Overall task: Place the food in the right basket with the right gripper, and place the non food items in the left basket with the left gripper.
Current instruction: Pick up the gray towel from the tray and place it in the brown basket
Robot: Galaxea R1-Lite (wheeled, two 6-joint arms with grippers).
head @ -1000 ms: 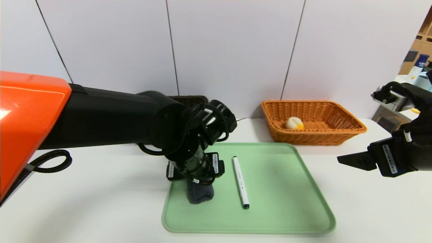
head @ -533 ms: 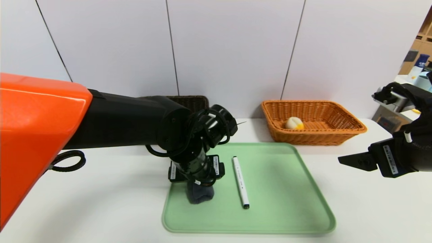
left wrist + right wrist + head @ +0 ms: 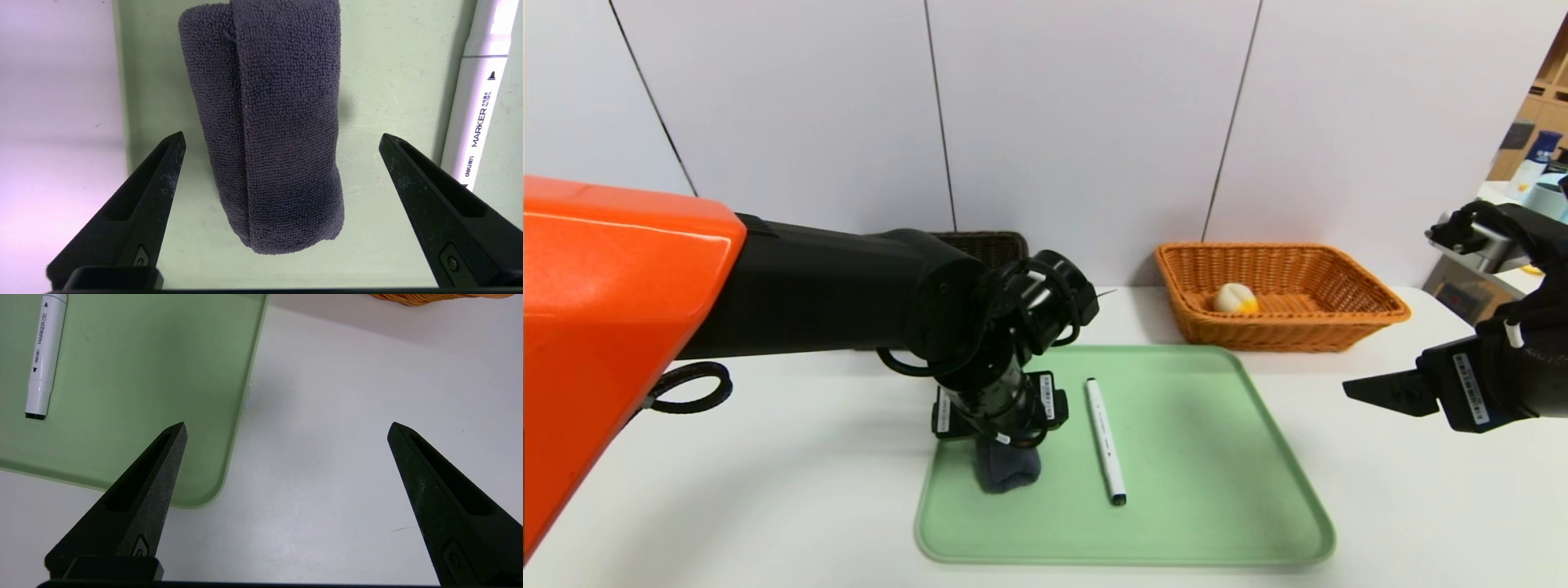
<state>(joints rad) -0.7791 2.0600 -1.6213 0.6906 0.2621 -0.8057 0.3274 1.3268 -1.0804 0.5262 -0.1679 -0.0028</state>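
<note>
**Left gripper poised over rolled cloth**

Left gripper [image 3: 282, 139] hangs w/ jaws spread wide either side of the dark grey rolled terry cloth [image 3: 273, 122], not touching it. Cloth lies on the pale green plastic tray [image 3: 1217, 457], beside a white marker pen [image 3: 1105, 441]. Right gripper [image 3: 286, 428] is parked above the white table [image 3: 347, 457], jaws apart, empty. The orange wicker basket [image 3: 1372, 314] holds a pale round item, prob. food [image 3: 1234, 298].

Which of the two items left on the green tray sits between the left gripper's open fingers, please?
The rolled dark towel. The left gripper straddles it without touching, while the white marker lies beside it, outside the fingers.
</note>
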